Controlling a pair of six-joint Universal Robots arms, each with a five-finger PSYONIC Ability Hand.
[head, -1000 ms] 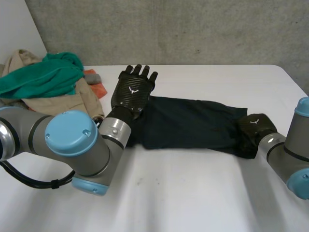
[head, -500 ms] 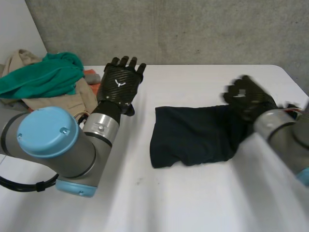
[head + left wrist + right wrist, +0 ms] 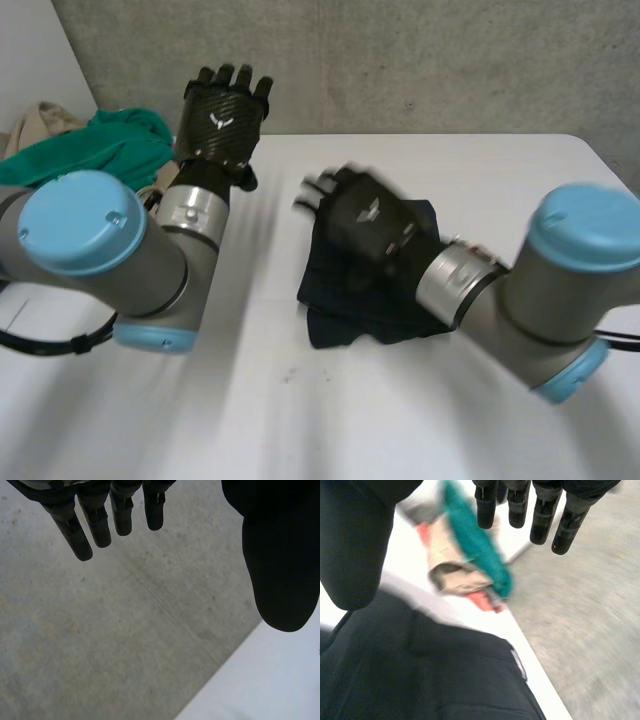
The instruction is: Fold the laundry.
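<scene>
Left robot hand [image 3: 222,118]: raised off the counter [image 3: 300,420], with the back of the hand toward the head camera and the fingertips pointing at the grey wall [image 3: 420,60]. In its wrist view the fingers [image 3: 82,532] are straight and stand well apart from the thumb [image 3: 280,570]. Nothing lies between them, so the hand is fully open and empty.

Right robot hand [image 3: 365,215]: over the dark garment [image 3: 325,300], reaching across it from the right arm [image 3: 560,300]. In the right wrist view its fingers [image 3: 542,515] are likewise straight and apart from its thumb [image 3: 355,550]. No cloth is gripped, and the garment lies under the palm. Whether the palm touches the cloth cannot be told.

Dark garment: near the middle of the counter, doubled over on itself into a compact shape, with layered edges on the near side. A small pale label [image 3: 518,664] shows at one edge.

Laundry pile [image 3: 120,140]: at the far left of the counter, behind the left arm [image 3: 150,280]. It comprises a teal cloth [image 3: 70,160] lying over a beige cloth [image 3: 40,115]. The right wrist view also shows an orange-red piece [image 3: 482,600] at the pile's edge. Pile and dark garment are well apart, with bare counter between them.
</scene>
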